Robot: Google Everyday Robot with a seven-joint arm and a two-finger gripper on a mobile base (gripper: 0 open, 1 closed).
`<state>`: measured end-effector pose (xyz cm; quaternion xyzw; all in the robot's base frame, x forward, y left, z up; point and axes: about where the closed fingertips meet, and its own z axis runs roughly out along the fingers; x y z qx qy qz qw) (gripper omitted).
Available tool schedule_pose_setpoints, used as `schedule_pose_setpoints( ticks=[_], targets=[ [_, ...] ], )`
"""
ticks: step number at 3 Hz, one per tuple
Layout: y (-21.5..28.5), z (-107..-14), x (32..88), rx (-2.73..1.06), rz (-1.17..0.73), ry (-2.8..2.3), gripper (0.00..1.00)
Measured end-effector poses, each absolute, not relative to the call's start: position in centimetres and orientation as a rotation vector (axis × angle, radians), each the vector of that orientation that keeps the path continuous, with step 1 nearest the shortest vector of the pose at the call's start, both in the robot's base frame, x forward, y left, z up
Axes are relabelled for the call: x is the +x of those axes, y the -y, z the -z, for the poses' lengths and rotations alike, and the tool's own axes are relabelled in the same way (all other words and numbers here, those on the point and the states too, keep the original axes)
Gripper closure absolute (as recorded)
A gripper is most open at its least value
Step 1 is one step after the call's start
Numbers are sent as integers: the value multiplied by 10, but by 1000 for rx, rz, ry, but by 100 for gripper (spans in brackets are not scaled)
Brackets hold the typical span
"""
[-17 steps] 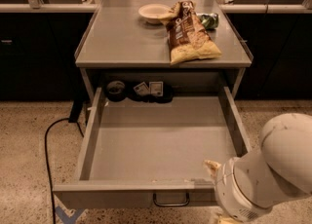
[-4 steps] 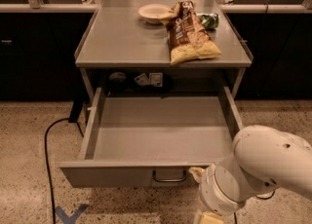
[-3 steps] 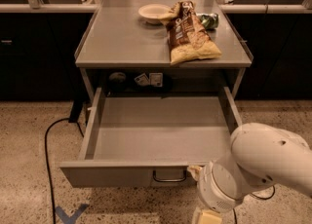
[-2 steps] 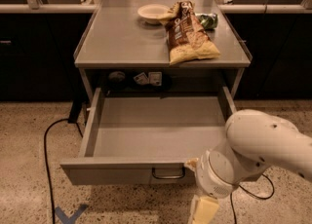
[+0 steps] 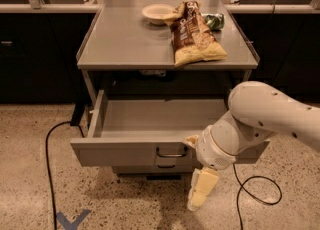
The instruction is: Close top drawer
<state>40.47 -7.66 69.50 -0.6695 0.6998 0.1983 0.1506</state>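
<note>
The top drawer (image 5: 131, 152) of the grey cabinet stands partly open, its shallow empty tray (image 5: 160, 116) showing under the tabletop. A small dark loop handle (image 5: 171, 152) sits at the centre of its flat front. My white arm (image 5: 250, 119) comes in from the right, and its wrist covers the right part of the drawer front. My gripper (image 5: 202, 190) hangs below the front, pointing down at the floor just right of the handle.
The cabinet top (image 5: 125, 39) carries a white bowl (image 5: 157, 13), a brown snack bag (image 5: 193, 34) and a green packet (image 5: 215, 21). A lower drawer handle (image 5: 166, 165) shows beneath. Black cables (image 5: 48, 154) lie on the speckled floor on both sides; a blue tape mark (image 5: 70, 219) is front left.
The drawer has slid inward; less of its tray shows and the items at its back are now hidden under the tabletop. My arm has moved down and in against the front.
</note>
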Motion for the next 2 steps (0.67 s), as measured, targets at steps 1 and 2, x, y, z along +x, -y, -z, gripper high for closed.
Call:
schedule_pose_setpoints(
  ticks=[1,2],
  targets=[
    [72,-687,393,-1921,-597,-2014,0],
    [75,-669,395,-1905,-664,-2024,0]
  ],
)
